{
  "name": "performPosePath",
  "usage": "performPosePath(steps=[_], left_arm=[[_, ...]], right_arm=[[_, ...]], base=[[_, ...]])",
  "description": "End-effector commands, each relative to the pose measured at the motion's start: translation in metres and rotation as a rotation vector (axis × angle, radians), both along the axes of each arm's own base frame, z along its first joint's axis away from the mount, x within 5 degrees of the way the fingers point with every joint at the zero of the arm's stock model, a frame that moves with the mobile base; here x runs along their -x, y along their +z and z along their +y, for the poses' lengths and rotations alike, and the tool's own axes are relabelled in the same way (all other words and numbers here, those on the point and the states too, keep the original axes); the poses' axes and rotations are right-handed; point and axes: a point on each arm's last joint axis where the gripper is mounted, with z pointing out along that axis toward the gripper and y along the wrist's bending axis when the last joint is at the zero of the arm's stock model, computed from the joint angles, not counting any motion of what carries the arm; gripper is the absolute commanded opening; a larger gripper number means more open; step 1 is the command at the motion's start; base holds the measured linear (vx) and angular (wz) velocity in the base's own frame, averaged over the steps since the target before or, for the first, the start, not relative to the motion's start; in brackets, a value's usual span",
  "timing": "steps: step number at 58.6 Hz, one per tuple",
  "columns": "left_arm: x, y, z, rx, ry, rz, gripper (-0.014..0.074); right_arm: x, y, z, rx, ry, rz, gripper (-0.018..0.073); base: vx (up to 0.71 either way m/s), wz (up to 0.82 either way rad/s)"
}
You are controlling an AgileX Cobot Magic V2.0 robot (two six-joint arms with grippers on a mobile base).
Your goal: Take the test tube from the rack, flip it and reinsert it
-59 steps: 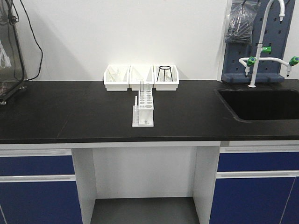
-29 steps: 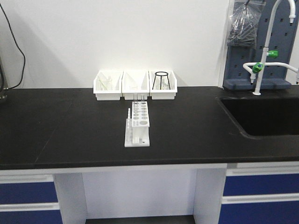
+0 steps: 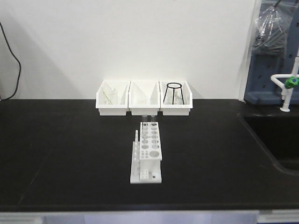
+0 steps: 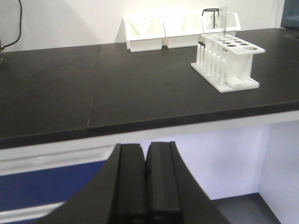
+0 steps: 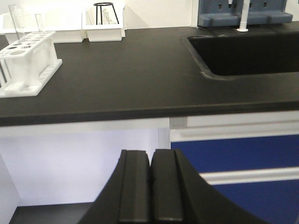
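Left claw [image 4: 146, 150] closed, rack [image 4: 227, 63] on counter [image 4: 140, 93]

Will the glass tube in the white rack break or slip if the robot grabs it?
Probably fragile: the test tube looks like thin clear glass, so squeezing hard might crack it. Its smooth wall is likely slippery. Standing upright in the rack, it should lift straight out; laid down, it would probably roll.

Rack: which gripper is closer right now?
Right, narrowly, judging by apparent size. Right gripper sits shut at about counter height, rack ahead to its left. Left gripper is likewise shut and at that height, rack ahead to its right.
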Motion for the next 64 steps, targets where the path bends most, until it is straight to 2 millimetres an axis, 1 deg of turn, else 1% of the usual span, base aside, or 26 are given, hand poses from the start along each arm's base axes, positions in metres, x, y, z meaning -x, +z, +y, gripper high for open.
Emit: performPosePath(steps=[1,39,64], left_arm=[[0.0001,0.009,-0.0013,0.022,-0.014,-0.09,-0.0006],[0.0001,0.0089,-0.0013,0.022,-0.014,-0.089,-0.0006],[0.0001,0.0087,-0.0013,0.021,-0.013,-0.087,-0.0006]], right_arm=[[-0.0003,0.0067,0.001,0.014,0.012,-0.085,-0.0011],[-0.0003,0.0067,0.001,0.014,0.012,-0.085,-0.0011],[-0.0003,0.0067,0.001,0.014,0.012,-0.085,-0.0011]], base=[[0.41,0.03],[0.36,0.0],[0.26,-0.01]])
